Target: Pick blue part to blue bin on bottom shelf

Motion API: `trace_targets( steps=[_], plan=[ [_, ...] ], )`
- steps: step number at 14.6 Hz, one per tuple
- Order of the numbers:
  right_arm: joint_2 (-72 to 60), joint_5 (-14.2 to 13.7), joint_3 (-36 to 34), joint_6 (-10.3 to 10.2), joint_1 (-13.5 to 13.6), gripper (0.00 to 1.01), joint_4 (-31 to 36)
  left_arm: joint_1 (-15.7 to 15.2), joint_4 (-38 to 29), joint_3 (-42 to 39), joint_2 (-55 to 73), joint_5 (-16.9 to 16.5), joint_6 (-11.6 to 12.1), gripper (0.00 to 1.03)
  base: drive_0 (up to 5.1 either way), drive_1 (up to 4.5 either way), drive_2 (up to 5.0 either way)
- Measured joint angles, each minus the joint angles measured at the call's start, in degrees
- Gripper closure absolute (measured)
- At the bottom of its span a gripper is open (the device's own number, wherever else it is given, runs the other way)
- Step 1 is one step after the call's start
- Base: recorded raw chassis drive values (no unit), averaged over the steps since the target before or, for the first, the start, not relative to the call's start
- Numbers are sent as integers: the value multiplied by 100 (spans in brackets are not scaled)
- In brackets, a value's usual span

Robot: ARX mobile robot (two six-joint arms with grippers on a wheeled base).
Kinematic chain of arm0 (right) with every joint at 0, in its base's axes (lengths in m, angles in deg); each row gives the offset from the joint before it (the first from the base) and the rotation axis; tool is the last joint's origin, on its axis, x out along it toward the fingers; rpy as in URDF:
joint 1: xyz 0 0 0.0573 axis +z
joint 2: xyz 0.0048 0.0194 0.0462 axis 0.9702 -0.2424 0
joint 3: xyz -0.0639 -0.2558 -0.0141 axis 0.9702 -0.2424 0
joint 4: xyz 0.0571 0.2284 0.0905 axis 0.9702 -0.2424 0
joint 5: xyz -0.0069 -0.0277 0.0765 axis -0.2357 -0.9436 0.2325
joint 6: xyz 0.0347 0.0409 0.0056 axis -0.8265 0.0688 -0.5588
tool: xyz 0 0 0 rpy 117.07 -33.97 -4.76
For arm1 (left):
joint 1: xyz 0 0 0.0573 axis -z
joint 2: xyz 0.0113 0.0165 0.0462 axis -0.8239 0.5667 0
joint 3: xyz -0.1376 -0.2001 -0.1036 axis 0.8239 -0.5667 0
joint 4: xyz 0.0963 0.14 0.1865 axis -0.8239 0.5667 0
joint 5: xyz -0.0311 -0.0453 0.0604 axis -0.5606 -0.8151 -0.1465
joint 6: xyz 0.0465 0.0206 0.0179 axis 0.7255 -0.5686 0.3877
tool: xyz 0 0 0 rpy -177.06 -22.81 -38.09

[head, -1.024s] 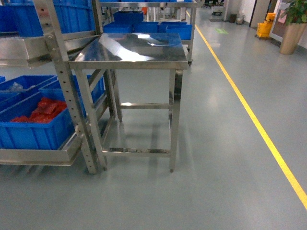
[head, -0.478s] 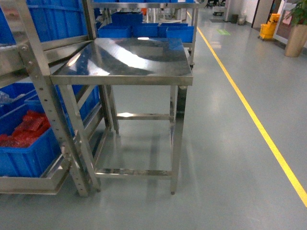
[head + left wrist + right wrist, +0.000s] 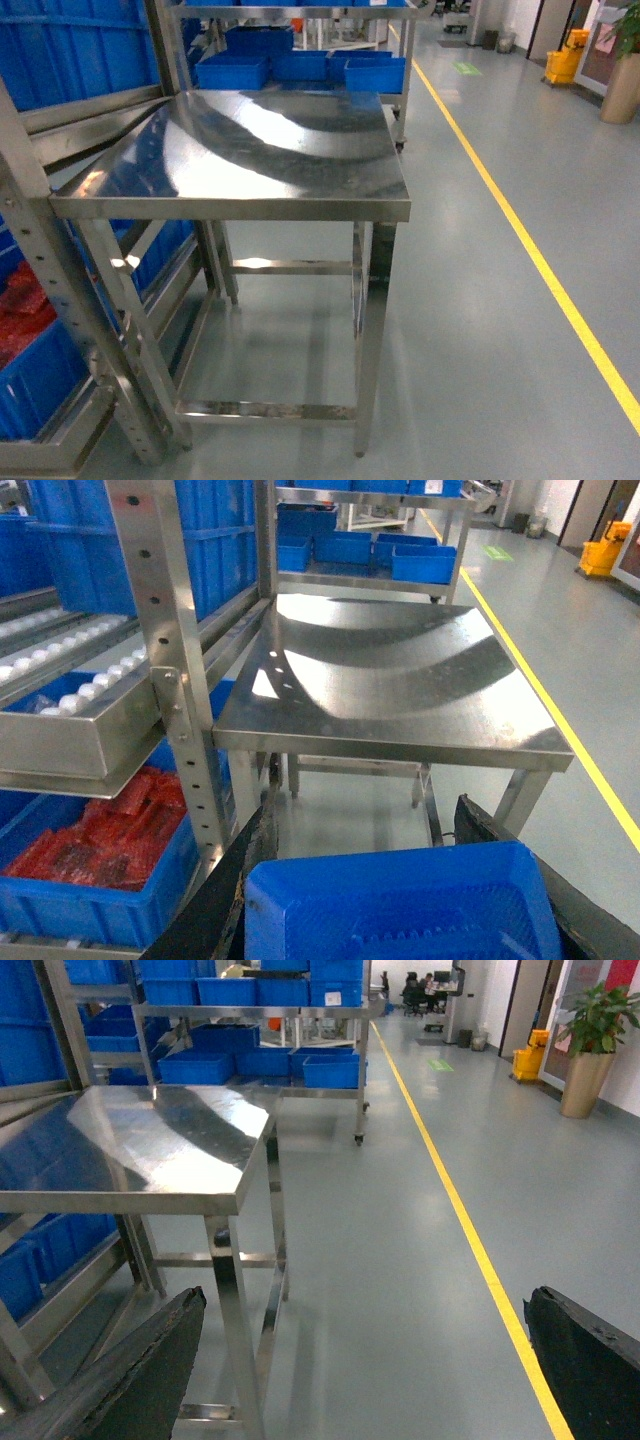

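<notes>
my left pincer (image 3: 390, 880) grasps the blue part (image 3: 395, 905), its lower part cut off at 6 o'clock. my right pincer (image 3: 365, 1360) hangs released. the steel surface (image 3: 250, 150) fills 12 o'clock.

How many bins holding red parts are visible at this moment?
1: a blue bin of red parts sits low in the rack, left of the steel table. Others may be hidden out of frame.

Steel table (image 3: 250, 150) blocks ahead, rack upright (image 3: 60, 300) at left, open floor (image 3: 480, 300) to right
</notes>
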Motion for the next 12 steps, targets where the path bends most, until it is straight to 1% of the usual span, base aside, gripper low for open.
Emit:
trace_targets(
  steps=[1,8,12],
  plan=[
    [0,2,0,0,0,3,0,0,-2,0,0,0,2,59,10,441,-420],
    [0,4,0,0,0,3,-7,2,-4,-4,-7,2,2,59,0,0,0],
    [0,-2,0,0,0,3,-4,15,0,-4,0,-20,2,59,-448,251,251]
  ],
)
